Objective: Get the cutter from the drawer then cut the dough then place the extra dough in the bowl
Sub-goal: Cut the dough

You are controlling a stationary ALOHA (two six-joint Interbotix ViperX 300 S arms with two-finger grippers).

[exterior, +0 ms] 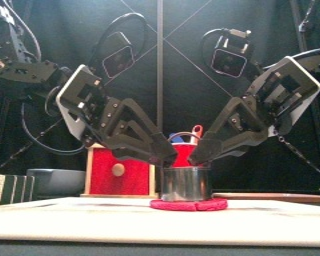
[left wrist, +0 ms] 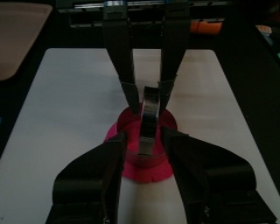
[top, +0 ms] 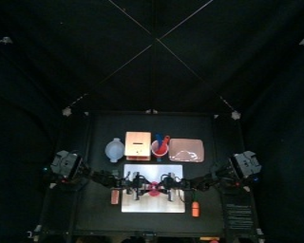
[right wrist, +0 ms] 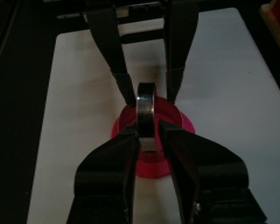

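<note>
You have the cutter (exterior: 187,183) standing on the dough (exterior: 190,205) mid-board (exterior: 69,210), left gripper (left wrist: 149,131) and right gripper (right wrist: 143,127) both clamped on its top. Behind stand bowl (top: 113,147), box (exterior: 123,170), cup (top: 161,144) and tray (top: 190,150) on the black table (top: 85,190), with curtains (top: 152,57) beyond

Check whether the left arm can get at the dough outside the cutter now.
Probably not yet: the left hand is shut on the cutter, which stands on the dough, and the right hand grips its opposite side. Letting go would free the way.
</note>
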